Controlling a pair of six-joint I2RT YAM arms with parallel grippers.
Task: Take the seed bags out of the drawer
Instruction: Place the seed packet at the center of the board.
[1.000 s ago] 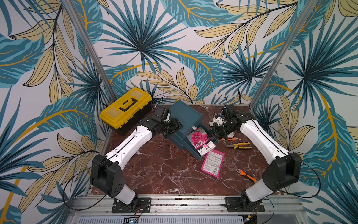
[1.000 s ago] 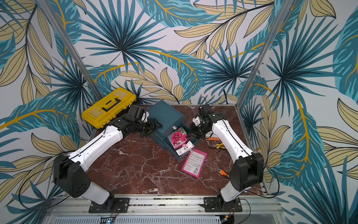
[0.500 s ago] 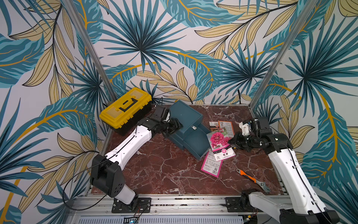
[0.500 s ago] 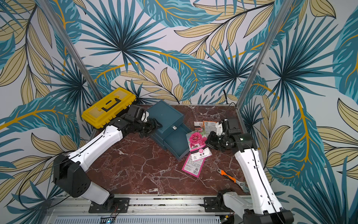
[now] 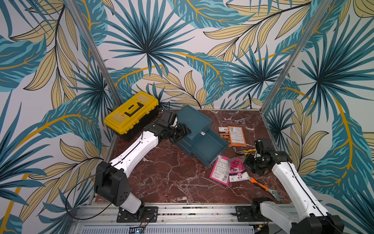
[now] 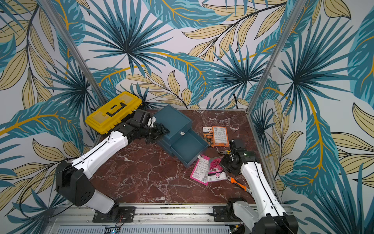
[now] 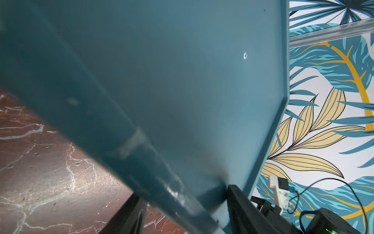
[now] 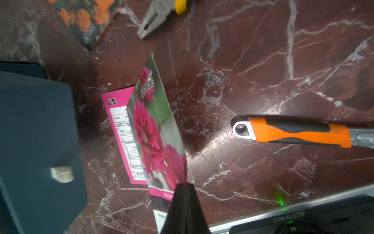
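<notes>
My right gripper (image 8: 183,185) is shut on the lower edge of a magenta seed bag with a pink flower picture (image 8: 157,131). In both top views this bag (image 5: 237,168) (image 6: 215,168) sits tilted outside the drawer, partly over a second magenta seed bag (image 5: 220,170) that lies text side up. Two orange seed bags (image 5: 236,135) lie flat right of the blue cabinet (image 5: 194,119). Its open drawer (image 5: 208,145) shows nothing inside. My left gripper (image 7: 182,198) is part open at the cabinet's left side.
A yellow toolbox (image 5: 131,113) stands at the back left, beside my left arm. Yellow-handled pliers (image 8: 159,18) lie by my right wrist. An orange-handled wrench (image 5: 263,185) lies near the front right edge. Patterned walls close in the back and both sides.
My right gripper has drawn the flower bag out of the drawer and carried it to the front right, beside the other magenta bag. The left arm and cabinet have stayed put.
</notes>
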